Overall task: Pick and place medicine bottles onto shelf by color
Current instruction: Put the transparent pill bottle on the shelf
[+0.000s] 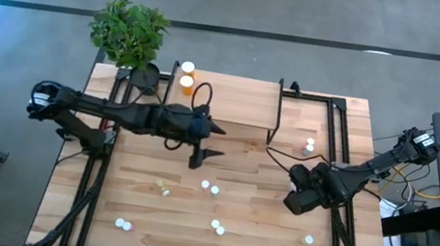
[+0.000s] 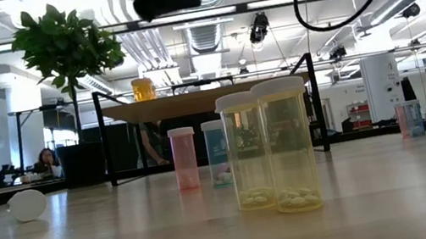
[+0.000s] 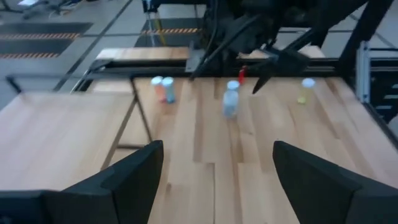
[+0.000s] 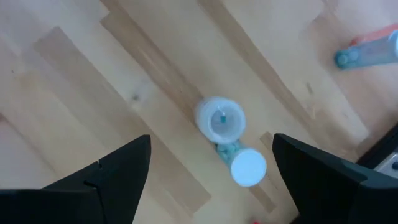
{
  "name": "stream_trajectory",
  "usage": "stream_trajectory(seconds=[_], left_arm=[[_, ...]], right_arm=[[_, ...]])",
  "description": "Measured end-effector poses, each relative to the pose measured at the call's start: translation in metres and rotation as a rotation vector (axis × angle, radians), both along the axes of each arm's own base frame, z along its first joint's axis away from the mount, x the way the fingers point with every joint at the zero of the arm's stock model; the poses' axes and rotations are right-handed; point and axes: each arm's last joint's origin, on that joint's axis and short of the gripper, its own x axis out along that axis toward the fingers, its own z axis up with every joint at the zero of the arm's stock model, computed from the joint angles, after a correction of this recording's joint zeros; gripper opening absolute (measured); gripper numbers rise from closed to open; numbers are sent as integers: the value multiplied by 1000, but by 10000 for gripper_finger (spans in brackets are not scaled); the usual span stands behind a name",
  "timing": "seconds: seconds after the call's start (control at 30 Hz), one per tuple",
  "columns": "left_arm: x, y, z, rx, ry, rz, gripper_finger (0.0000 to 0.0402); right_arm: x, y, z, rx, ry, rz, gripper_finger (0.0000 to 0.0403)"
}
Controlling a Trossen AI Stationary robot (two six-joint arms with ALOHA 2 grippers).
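Below right gripper, spread wide and empty: two white-capped medicine bottles, just ahead of its fingertips.

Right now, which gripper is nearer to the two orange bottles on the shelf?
Left. The left gripper, open, is just off the shelf near the orange bottles. The right gripper, open, is far across the table.

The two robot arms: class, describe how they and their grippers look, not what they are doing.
Both the left arm and right arm are dark, jointed and slim. A black cable loops off the left arm. Each gripper, left and right, ends in two broad dark fingers.
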Motion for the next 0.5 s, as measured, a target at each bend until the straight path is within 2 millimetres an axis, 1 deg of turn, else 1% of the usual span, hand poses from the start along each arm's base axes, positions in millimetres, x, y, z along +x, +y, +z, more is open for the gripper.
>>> stream_trajectory(seconds=[0.1,0.23,0.37,0.5], left_arm=[[5,0,12,3,-32,-10,286],[5,0,26,77,-70,-32,286],[2,5,31,116,-82,-29,286],[1,14,31,174,-75,-27,286]], right_arm=[[1,2,6,19,3,-13,325],[-5,-1,11,-61,45,-41,325],[-7,-1,11,-39,68,-58,325],[-6,2,8,6,113,-73,325]])
